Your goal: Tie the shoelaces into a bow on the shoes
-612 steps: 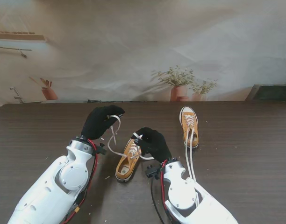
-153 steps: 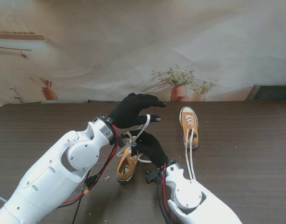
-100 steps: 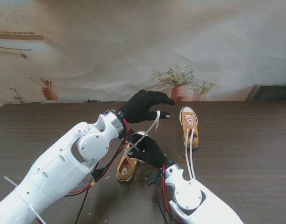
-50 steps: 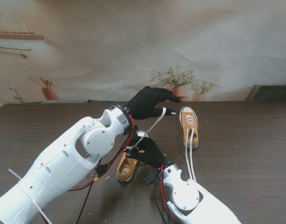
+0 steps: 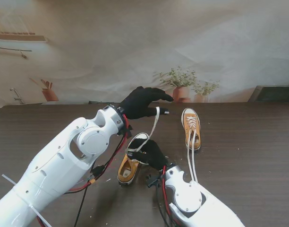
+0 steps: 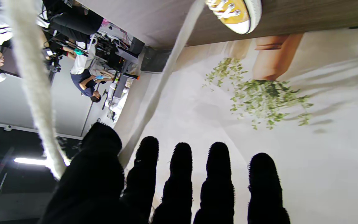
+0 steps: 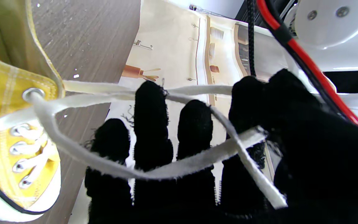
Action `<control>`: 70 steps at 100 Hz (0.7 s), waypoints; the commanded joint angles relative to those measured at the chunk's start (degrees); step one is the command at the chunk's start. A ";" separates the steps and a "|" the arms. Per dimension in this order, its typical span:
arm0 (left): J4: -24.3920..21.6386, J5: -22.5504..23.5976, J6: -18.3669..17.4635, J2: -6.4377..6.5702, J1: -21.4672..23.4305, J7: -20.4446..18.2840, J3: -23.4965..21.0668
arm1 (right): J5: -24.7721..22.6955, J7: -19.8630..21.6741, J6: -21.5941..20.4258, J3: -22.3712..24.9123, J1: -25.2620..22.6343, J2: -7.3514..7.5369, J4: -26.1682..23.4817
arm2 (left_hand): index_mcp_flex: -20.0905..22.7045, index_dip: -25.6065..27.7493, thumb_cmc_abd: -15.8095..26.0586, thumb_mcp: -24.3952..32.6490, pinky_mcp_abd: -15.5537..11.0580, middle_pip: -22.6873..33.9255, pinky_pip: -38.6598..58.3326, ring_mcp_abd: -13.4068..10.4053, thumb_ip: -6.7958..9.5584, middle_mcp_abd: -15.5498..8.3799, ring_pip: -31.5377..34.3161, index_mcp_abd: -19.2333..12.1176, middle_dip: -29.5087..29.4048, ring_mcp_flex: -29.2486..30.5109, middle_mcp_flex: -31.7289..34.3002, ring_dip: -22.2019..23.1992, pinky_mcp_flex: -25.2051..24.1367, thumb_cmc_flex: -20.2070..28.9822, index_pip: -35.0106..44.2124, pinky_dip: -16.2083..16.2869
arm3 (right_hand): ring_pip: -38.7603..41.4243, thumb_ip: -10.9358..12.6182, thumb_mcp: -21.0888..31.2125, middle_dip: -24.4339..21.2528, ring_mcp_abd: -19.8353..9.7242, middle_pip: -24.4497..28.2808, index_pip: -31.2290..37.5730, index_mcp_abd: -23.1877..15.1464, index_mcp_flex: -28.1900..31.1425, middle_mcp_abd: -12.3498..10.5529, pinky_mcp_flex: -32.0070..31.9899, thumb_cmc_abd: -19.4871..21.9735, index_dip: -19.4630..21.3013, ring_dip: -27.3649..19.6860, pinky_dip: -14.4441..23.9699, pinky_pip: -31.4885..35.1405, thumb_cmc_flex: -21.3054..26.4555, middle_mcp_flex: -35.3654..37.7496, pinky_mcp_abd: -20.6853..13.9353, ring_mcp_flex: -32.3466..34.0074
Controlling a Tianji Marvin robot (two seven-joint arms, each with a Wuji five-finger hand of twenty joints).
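Observation:
A yellow sneaker lies near me on the dark table, toe away from me. My right hand rests over its tongue, and one white lace is draped across the fingers and nipped by the thumb. The same sneaker shows its eyelets beside that hand. My left hand is raised farther away, open, its thumb carrying a loop of the other lace, which runs taut down to the shoe. That lace passes close to the left wrist camera, beside my left hand.
A second yellow sneaker stands to the right, its toe in the left wrist view; its loose laces trail towards me past my right forearm. A backdrop with printed plants stands at the table's far edge. Red cables hang under my left arm.
My left hand swung from the left of the near sneaker up and across to the right with the lace, then drew back slightly leftwards. My right hand stayed on the shoe.

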 commanded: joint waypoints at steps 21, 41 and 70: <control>0.44 0.74 0.29 1.55 4.75 -1.04 -4.86 | 0.47 0.50 -0.44 0.28 -0.36 0.18 -0.21 | -1.48 -0.77 1.93 -1.48 -3.27 -1.22 -0.77 -0.94 0.63 0.13 -1.28 -2.32 -0.95 -1.62 -1.56 0.65 -0.78 -1.55 -0.85 0.78 | 1.52 1.11 1.66 2.22 -1.31 1.45 2.29 1.45 2.06 -2.08 -0.56 0.25 4.03 0.62 0.61 1.82 2.20 0.23 -1.40 -0.12; 1.25 0.41 0.07 1.97 8.72 -1.00 -8.90 | -0.47 -1.81 -0.43 0.77 -1.28 -0.24 -1.08 | -2.07 -0.92 2.00 -1.64 -3.27 -1.54 -1.23 -0.62 0.69 0.38 -1.66 -1.86 -1.08 -2.31 -2.20 0.57 -1.39 -1.59 -1.33 0.70 | 1.46 1.24 1.47 2.38 -0.93 1.01 2.00 1.67 3.07 -1.91 0.25 0.23 3.98 0.49 0.55 2.11 2.42 1.19 -1.12 0.71; 3.10 0.93 -0.30 2.59 12.61 -1.65 -13.19 | 0.50 -2.71 0.90 1.40 -2.23 -0.45 -2.53 | -3.51 -1.25 2.04 -2.08 -3.42 -2.32 -2.20 -0.72 0.81 0.47 -2.38 -1.55 -1.38 -3.36 -3.91 0.48 -2.24 -2.06 -2.43 0.62 | 1.61 1.11 2.17 2.90 -0.55 0.85 1.84 1.82 2.75 -1.65 -0.07 0.10 4.55 0.52 0.49 2.28 2.06 0.76 -0.94 0.53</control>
